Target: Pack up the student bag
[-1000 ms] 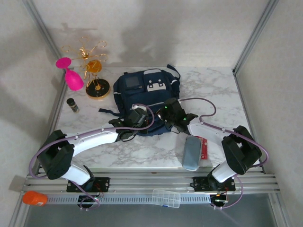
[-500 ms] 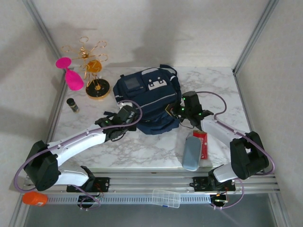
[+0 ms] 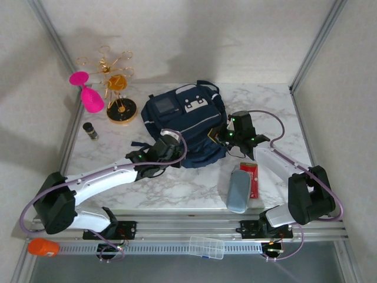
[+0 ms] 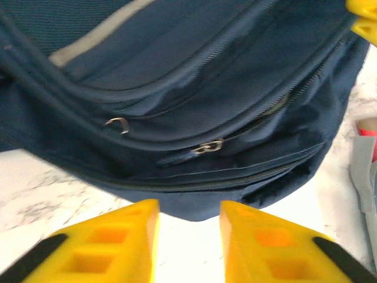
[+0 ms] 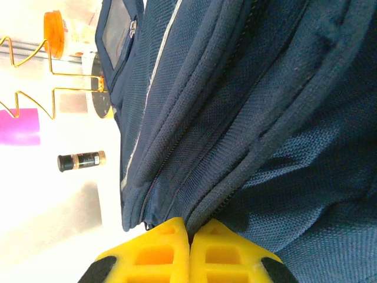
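Note:
The student bag (image 3: 185, 121), navy with thin white stripes, lies in the middle of the marble table. My left gripper (image 3: 169, 148) sits at its near left edge. In the left wrist view these jaws (image 4: 188, 213) stand open, with bare tabletop between them and the bag's (image 4: 194, 88) lower seam just beyond. A metal zipper pull (image 4: 207, 147) lies on the fabric ahead. My right gripper (image 3: 222, 137) is at the bag's right side. Its yellow fingers (image 5: 189, 229) are shut on a ridge of the bag's fabric (image 5: 247, 106) beside a zipper line.
A grey pencil case (image 3: 238, 190) and a red packet (image 3: 250, 177) lie near the front right. A small dark bottle (image 3: 90, 130), a gold wire stand (image 3: 118, 88) and a pink goblet (image 3: 88, 95) stand at the back left. A clear plastic box (image 3: 206, 246) rests on the front rail.
My left gripper has opened and let go of the bag's near edge, rising slightly. The right gripper, still shut on the fabric, has drawn back to the bag's right side.

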Motion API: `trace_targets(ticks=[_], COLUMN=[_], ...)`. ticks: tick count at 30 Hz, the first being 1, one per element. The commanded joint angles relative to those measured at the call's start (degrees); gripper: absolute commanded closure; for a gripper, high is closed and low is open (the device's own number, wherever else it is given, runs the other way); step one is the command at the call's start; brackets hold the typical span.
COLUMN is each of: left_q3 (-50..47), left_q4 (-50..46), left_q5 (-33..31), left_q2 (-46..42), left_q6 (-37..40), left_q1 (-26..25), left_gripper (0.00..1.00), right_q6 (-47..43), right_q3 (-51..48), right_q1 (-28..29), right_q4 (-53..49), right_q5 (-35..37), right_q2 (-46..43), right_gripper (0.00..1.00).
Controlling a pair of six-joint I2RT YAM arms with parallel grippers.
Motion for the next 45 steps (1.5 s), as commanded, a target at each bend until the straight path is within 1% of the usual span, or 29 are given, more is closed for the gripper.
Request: trace_targets(ticks=[1, 4, 9, 15, 17, 19, 21, 24, 25, 26, 27, 29, 30, 31, 33, 36, 40, 43, 45], left_q3=[-0.88, -1.01, -0.79, 2.91, 3.33, 4.23, 6.45, 10.83, 11.86, 12.68, 13.43, 15.60, 16.46, 17.18, 17.78, 16.34, 11.00, 6.24, 3.57], left_q4=[5.27, 7.57, 10.20, 9.33, 9.77, 10.80, 11.25, 11.43, 12.14, 13.30, 14.23, 15.61, 16.40, 17.02, 17.48, 17.70, 18.34, 17.99, 17.57], left_q5=[1.17, 3.08, 1.89, 0.10, 0.89, 2.82, 4.81, 6.66, 6.78, 7.22, 7.94, 9.69, 10.08, 10.50, 10.75, 10.02, 8.58, 6.98, 5.12], left_q2=[3.76, 6.04, 8.43, 10.41, 10.21, 10.84, 12.56, 16.15, 16.94, 17.44, 17.77, 19.01, 19.52, 20.12, 20.51, 18.00, 12.62, 8.73, 7.29], left_q6=[2.48, 4.28, 5.41, 6.54, 6.99, 7.27, 8.18, 8.93, 8.84, 8.67, 8.51, 8.03, 7.76, 7.54, 7.46, 7.17, 5.89, 4.13, 2.62], left_q1=[0.18, 0.18, 0.61, 1.25, 1.98, 2.63, 2.40, 2.11, 2.11, 2.11, 2.11, 2.11, 2.13, 2.11, 2.11, 2.11, 2.94, 3.34, 3.43], left_gripper=[0.66, 0.63, 0.55, 0.48, 0.44, 0.43, 0.41, 0.43, 0.45, 0.47, 0.47, 0.47, 0.47, 0.47, 0.48, 0.49, 0.48, 0.48, 0.48], right_q6=[1.99, 3.06, 3.68, 5.45, 6.90, 7.94, 6.92, 4.63, 4.04, 3.35, 2.78, 2.24, 2.20, 2.68, 3.20, 3.03, 3.44, 1.18, -0.27], right_q3=[1.33, 1.19, 0.89, -1.85, -3.11, -3.50, -1.72, 0.49, 0.65, 0.66, 0.66, 0.95, 1.30, 1.65, 1.58, 0.94, 0.93, 2.21, 2.70], right_q1=[-0.37, -0.69, -0.78, -1.01, -2.10, -2.96, -3.16, -3.11, -3.15, -3.16, -3.15, -3.16, -3.00, -2.88, -2.25, -0.59, 0.64, 0.66, 0.54], right_q4=[4.23, 4.86, 5.71, 7.22, 9.26, 10.92, 10.24, 7.62, 6.00, 4.76, 4.26, 3.77, 3.72, 3.27, 3.44, 2.95, 5.53, 2.71, -0.71], right_q5=[-2.85, -2.82, -3.31, -3.90, -5.69, -6.00, -6.03, -6.53, -5.89, -5.01, -4.30, -3.41, -3.28, -3.32, -2.50, 2.08, 2.14, 4.54, 8.74], right_q2=[-2.09, -2.78, -2.32, -2.61, -3.01, -3.39, -2.63, -0.96, -0.73, -0.80, -0.89, -0.91, -0.58, -0.01, 0.51, 0.50, 3.94, 5.00, 3.86], right_gripper=[1.00, 1.00, 1.00, 1.00, 1.00, 1.00, 1.00, 1.00, 0.97, 0.85, 0.75, 0.51, 0.45, 0.41, 0.37, 0.33, 0.32, 0.32, 0.30])
